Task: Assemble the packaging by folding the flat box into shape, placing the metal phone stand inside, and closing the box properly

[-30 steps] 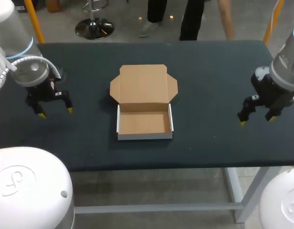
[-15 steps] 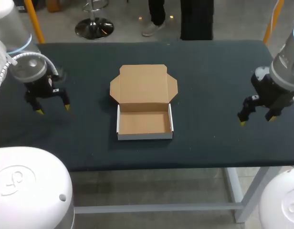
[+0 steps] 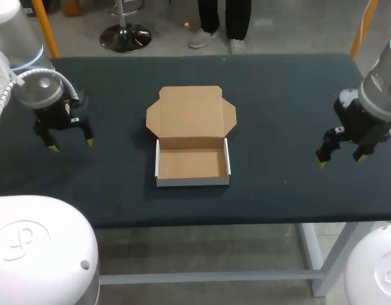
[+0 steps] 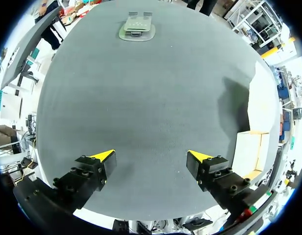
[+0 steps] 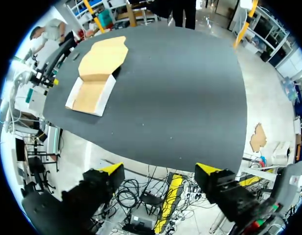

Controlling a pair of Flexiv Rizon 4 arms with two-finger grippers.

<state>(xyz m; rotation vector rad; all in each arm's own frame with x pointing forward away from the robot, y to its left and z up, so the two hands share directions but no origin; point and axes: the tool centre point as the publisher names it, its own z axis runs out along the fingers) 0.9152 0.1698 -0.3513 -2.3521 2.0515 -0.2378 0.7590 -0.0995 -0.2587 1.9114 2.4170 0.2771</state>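
Observation:
A cardboard box [image 3: 192, 164] stands folded at the table's middle, its tray empty and its lid [image 3: 191, 113] lying open and flat behind it. In the right wrist view the box [image 5: 91, 96] lies far ahead and to one side. The grey metal phone stand [image 4: 136, 27] lies flat on the table far ahead of my left gripper [image 4: 151, 156]. My left gripper [image 3: 71, 145] hangs open and empty over the table's left side. My right gripper [image 3: 341, 161] is open and empty near the right end, and in its own view that gripper [image 5: 158, 169] is past the table's edge.
The dark table [image 3: 278, 95] carries only the box and the stand. Wide bare cloth lies between each gripper and the box. Part of the box [image 4: 253, 142] shows pale at the side of the left wrist view.
My left gripper has shifted slightly left and away from me. The right arm and the box have not moved.

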